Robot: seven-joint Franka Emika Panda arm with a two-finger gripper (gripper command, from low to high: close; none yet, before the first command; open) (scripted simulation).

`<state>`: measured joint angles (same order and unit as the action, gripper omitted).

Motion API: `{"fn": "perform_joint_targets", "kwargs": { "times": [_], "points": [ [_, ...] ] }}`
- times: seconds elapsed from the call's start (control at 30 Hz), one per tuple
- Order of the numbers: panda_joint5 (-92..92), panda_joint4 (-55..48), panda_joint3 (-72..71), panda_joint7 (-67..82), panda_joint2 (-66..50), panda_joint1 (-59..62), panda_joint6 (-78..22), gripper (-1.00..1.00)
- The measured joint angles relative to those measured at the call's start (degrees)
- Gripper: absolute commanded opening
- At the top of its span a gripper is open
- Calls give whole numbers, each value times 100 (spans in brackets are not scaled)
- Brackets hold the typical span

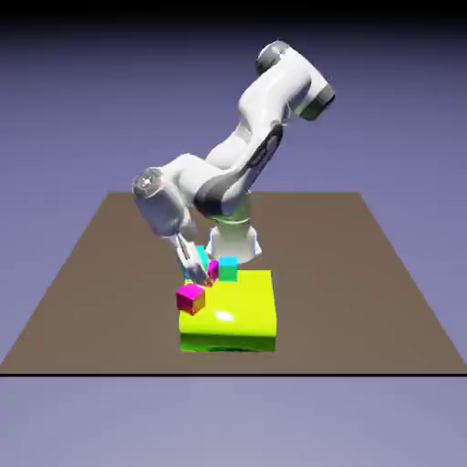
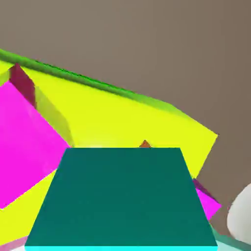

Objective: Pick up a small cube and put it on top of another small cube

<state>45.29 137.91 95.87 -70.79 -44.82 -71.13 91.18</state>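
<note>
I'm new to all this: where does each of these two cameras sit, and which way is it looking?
Exterior view: fixed outside the robot, across the table and above, facing the white arm; pincer reaches down by the yellow-green slab.
Hand view: on the hand, looking along the pincer; a cyan cube fills the foreground; the fingertips are hidden.
Shared: slab, magenta cube, brown table.

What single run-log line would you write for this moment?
gripper: shut on cyan cube | over yellow-green slab | magenta cube at slab's corner | second cyan cube on slab | stack: not yet
</note>
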Motion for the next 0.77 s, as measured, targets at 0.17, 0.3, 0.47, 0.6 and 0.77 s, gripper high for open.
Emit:
{"fn": "perform_joint_targets", "kwargs": {
  "times": [0.17, 0.3, 0.47, 0.6, 0.77],
  "points": [
    [1079, 820, 1038, -496, -982, -525, -563, -100],
    [1942, 1476, 1869, -893, -1767, -945, -1013, -100],
    [2475, 2031, 2378, -996, -2430, -1221, -1262, -100],
    [3276, 2288, 1549, -967, -2408, -1382, -863, -100],
    [3422, 2338, 1388, -961, -2404, -1413, -789, 100]
  ]
}}
